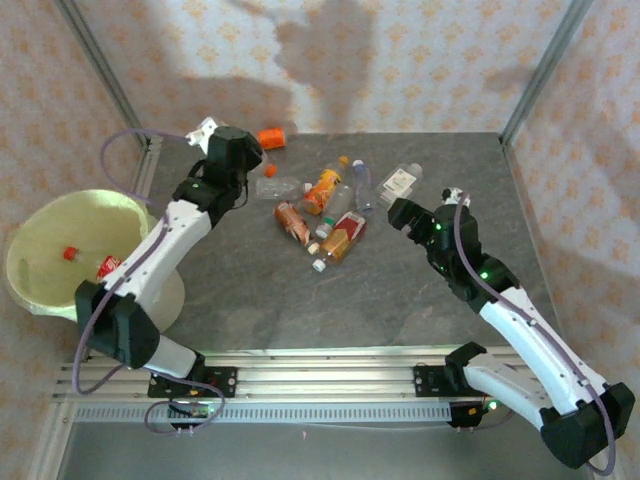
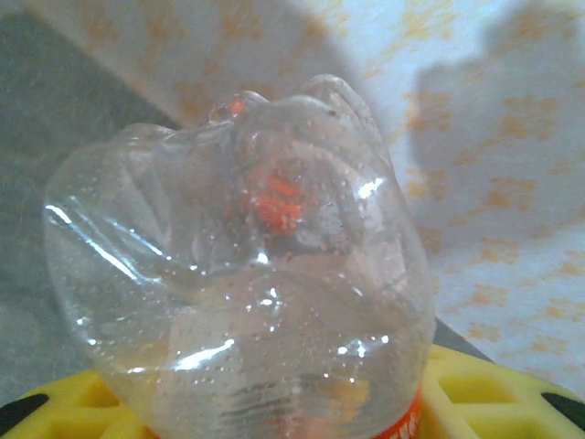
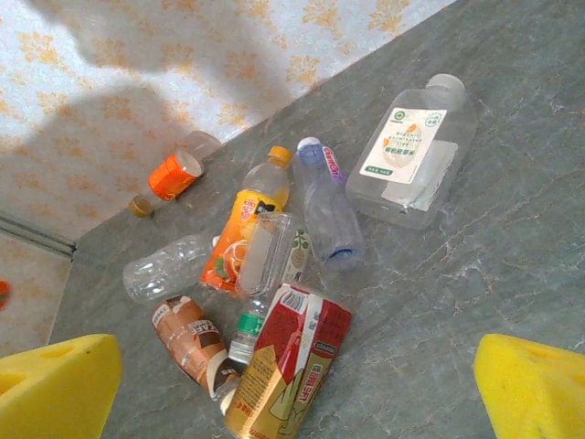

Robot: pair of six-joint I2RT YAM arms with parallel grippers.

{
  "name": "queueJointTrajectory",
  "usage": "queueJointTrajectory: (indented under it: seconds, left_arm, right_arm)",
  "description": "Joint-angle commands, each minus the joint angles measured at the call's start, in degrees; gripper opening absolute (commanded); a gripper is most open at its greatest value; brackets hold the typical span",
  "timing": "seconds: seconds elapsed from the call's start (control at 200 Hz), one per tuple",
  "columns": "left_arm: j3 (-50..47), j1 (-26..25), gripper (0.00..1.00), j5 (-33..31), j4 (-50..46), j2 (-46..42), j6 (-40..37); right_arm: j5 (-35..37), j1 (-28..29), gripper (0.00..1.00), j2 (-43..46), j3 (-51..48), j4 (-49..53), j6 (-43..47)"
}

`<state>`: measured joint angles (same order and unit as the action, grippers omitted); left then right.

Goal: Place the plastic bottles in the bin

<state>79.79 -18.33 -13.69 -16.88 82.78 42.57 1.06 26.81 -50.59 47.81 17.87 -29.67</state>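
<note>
so the left gripper (image 2: 279, 412) is clamped on a clear plastic bottle (image 2: 238, 274). Its yellow fingers (image 2: 498, 393) sit either side, down by an orange strip of label, and the bottle's lumpy clear end sticks out away from the wrist with the patterned wall (image 2: 512, 137) behind it. From overhead there's an orange-labelled bottle (image 1: 270, 137) just to that gripper's right by the back wall, honestly can't tell from up there if the two touch. Further right and a bit nearer is the heap of plastic bottles (image 1: 325, 205) on the grey table (image 1: 400, 300). The bin (image 1: 40, 225) is back behind the left gripper and off to its left, past the table's left edge beside the arm. It has a pale yellow-green liner, with a red-capped bottle (image 1: 70, 253) and a red-labelled bottle (image 1: 108, 266) lying in it. The right gripper (image 1: 397, 212) is spread wide with nothing in it, hovering just right of the heap. Right below it is a red-and-gold bottle (image 3: 292, 366), to the left of that a brown-labelled bottle (image 3: 187, 334) and a bare clear bottle (image 3: 169, 270). Ahead is an orange juice bottle (image 3: 239, 242), and ahead to the right a flat white-labelled bottle (image 3: 411, 160)
</note>
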Motion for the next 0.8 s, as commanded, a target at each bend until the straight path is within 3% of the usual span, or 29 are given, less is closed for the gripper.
queueJointTrajectory:
  seconds: [0.0, 0.185, 0.34, 0.56, 0.671, 0.791]
  left_arm:
    - [3.17, 0.52, 0.36, -0.44, -6.34, -4.31, -8.98]
    - [8.8, 1.86, 0.37, -3.35, -15.08, -8.79, -15.81]
    - [11.35, 2.39, 0.36, -13.45, -22.98, -14.02, -21.77]
    - [13.2, 6.02, 0.37, -22.33, -29.32, -18.97, -30.09]
    - [13.56, 10.74, 0.37, -27.2, -29.87, -19.57, -32.7]
    - [12.99, 18.02, 0.37, -23.89, -31.65, -20.32, -29.22]
  right_arm:
    - [-0.19, -0.19, 0.99, -0.78, 0.37, -3.48, 1.58]
    - [-0.5, -0.25, 0.99, -1.27, -0.75, -7.41, 0.64]
    - [-0.1, -0.28, 0.99, -1.17, -1.26, -7.71, 1.72]
    - [0.1, -0.26, 0.99, -2.11, -1.52, -8.35, 2.56]
    - [-0.23, -0.26, 0.99, -2.71, -1.41, -8.77, 2.52]
    - [-0.82, -0.33, 0.99, -3.24, -1.22, -8.66, 2.94]
